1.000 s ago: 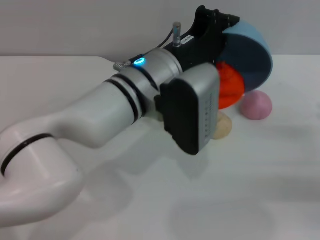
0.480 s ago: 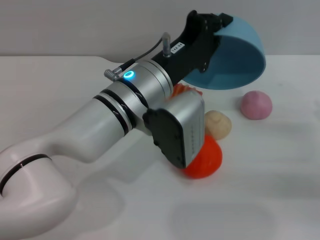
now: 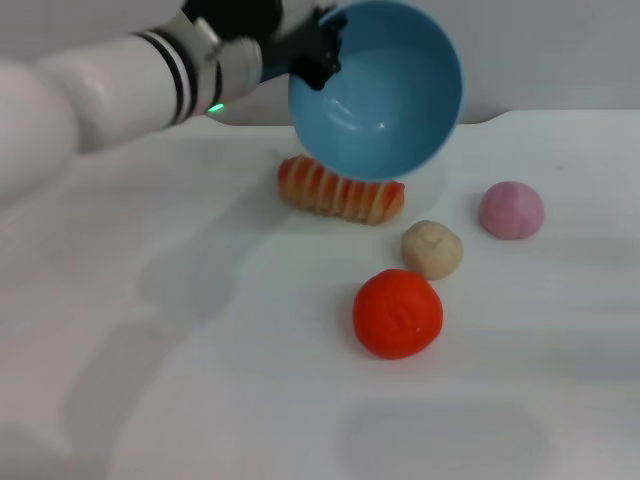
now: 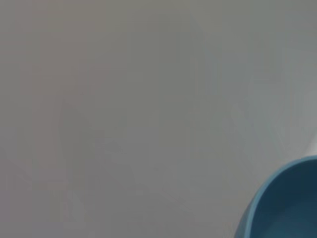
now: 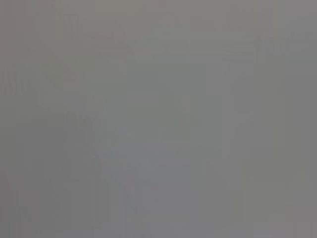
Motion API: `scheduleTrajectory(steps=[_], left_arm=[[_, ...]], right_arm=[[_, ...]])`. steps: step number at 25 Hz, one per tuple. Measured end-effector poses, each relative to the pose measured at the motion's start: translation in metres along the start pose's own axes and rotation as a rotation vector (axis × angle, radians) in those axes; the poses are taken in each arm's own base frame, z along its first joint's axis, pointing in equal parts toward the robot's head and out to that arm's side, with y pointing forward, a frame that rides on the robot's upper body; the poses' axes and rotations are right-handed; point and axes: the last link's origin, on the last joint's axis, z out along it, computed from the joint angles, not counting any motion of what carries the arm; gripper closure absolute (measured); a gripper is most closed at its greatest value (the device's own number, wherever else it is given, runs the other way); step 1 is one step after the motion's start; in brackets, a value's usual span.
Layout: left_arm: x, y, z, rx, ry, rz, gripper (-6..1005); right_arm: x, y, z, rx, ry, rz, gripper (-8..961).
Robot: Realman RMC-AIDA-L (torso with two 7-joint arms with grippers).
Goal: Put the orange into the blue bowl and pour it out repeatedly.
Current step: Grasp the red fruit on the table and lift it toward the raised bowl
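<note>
One tool, the left (image 3: 318,52), pinches the bowl (image 3: 385,95) by its rim, held above the worktop (image 3: 180,330), mouth tilted toward the camera; orange (image 3: 398,312) sits apart on the worktop beside a beige ball (image 3: 432,249).

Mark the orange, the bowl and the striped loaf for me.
orange (image 3: 397,313), head view, middle of its front face.
bowl (image 3: 385,95), head view, inside wall near the bottom.
loaf (image 3: 340,192), head view, middle of its striped top.
</note>
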Motion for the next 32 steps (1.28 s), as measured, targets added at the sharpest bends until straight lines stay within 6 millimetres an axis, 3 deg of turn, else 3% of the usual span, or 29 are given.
scheduleTrajectory(steps=[5, 9, 13, 17, 18, 19, 23, 28, 32], left_arm=[[-0.010, -0.018, -0.006, -0.140, -0.188, -0.216, 1000], [-0.023, -0.020, -0.013, -0.177, -0.346, -0.304, 1000], [-0.039, -0.030, -0.017, -0.116, -0.422, -0.389, 1000], [-0.042, -0.036, -0.016, -0.097, -0.443, -0.404, 1000], [-0.042, -0.036, -0.016, -0.094, -0.442, -0.404, 1000], [-0.042, -0.036, -0.015, -0.090, -0.439, -0.402, 1000], [-0.041, -0.035, -0.009, -0.097, -0.445, -0.401, 1000], [-0.041, -0.033, -0.006, -0.096, -0.445, -0.400, 999], [-0.041, -0.033, -0.006, -0.092, -0.445, -0.409, 999]], right_arm=[[-0.006, -0.006, 0.010, -0.007, 0.051, 0.008, 308], [-0.012, -0.003, 0.025, -0.078, 0.147, 0.078, 309], [-0.029, 0.001, 0.040, -0.156, 0.345, 0.167, 309], [-0.047, 0.014, 0.055, -0.236, 0.612, 0.178, 310], [-0.047, 0.014, 0.055, -0.236, 0.612, 0.178, 310], [-0.050, 0.025, 0.065, -0.281, 0.764, 0.200, 310], [-0.046, 0.058, 0.081, -0.395, 0.878, 0.171, 311], [-0.023, 0.113, 0.095, -0.556, 0.995, 0.103, 312], [-0.004, 0.140, 0.101, -0.614, 1.054, 0.099, 313]])
